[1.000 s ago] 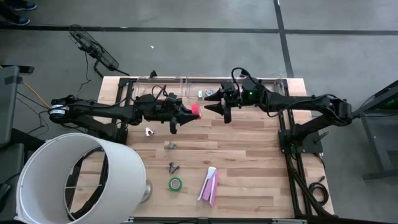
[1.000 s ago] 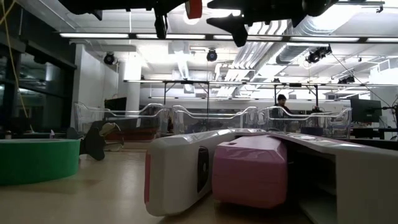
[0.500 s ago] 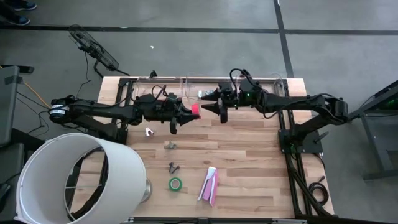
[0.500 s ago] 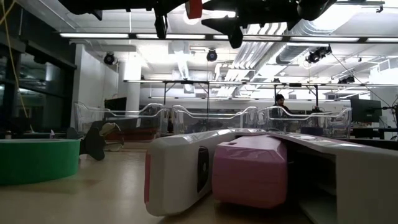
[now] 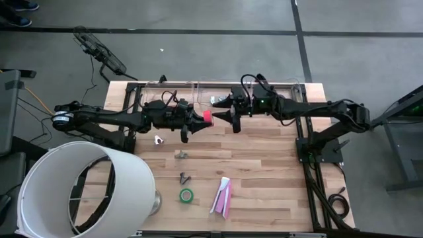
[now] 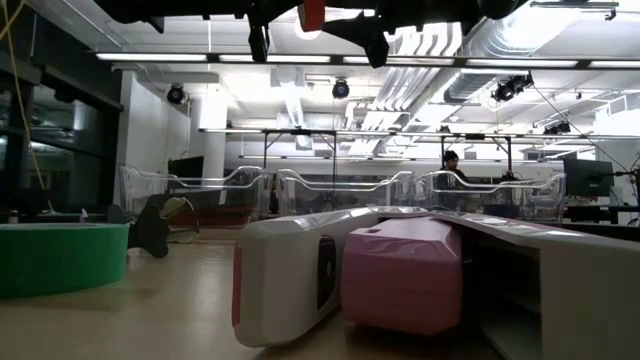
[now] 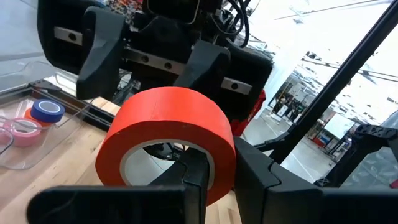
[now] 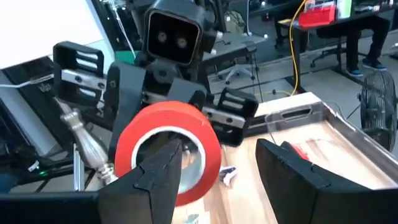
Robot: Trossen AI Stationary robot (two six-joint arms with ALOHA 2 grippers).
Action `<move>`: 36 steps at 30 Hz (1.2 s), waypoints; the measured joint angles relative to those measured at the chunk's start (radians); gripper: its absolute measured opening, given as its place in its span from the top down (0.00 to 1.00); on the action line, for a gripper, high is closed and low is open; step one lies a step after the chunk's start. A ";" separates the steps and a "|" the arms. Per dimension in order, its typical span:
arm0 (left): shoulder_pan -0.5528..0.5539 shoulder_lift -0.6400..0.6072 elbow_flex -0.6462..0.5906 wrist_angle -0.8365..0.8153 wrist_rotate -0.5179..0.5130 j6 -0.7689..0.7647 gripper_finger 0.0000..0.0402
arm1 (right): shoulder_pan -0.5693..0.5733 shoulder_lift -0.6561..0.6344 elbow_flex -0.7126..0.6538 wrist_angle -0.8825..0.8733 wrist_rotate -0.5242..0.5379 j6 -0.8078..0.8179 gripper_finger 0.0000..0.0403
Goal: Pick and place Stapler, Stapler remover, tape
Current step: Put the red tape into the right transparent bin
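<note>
Tape (image 5: 209,118), the red-orange roll, hangs in the air over the back middle of the table, pinched by its wall in the left gripper (image 5: 201,119), with one finger (image 7: 194,180) through the ring and the other outside it. Over the last second the left arm and the roll have not shifted, while the right gripper (image 5: 219,109) has slid along from its own side towards the roll and risen a little in the low view. It now stands tip to tip with the left one. Its jaws are parted about half way, and in the right wrist view one finger (image 8: 155,180) overlaps the near face of the roll while the other stands clear to the side, so nothing is held by it yet. That reads as a handover being lined up: the roll would have to pass between the parted fingers before the left lets go, and I cannot tell whether the near finger is already touching the tape. A clear tray (image 5: 173,86) runs along the back edge of the table. The left wrist view shows a blue roll (image 7: 47,110) and a pink roll (image 7: 23,133) lying in it, so the tray is likely where the red-orange roll is bound. At the front, untouched, lie the green roll (image 5: 186,195), the stapler on its side, and a small dark piece (image 5: 184,177) that may be the remover. A big white drum (image 5: 135,178) fills the front left corner; what it holds I cannot tell.
</note>
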 joint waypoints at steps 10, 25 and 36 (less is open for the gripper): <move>0.000 0.000 0.000 0.000 0.014 0.003 0.88 | 0.006 0.035 0.000 -0.006 0.001 0.011 0.51; -0.001 0.000 0.000 -0.019 0.031 0.005 0.88 | 0.017 0.078 0.000 0.063 -0.007 0.032 0.54; 0.000 0.000 0.000 -0.019 0.040 0.006 0.88 | 0.018 0.078 0.000 0.087 -0.026 -0.007 0.81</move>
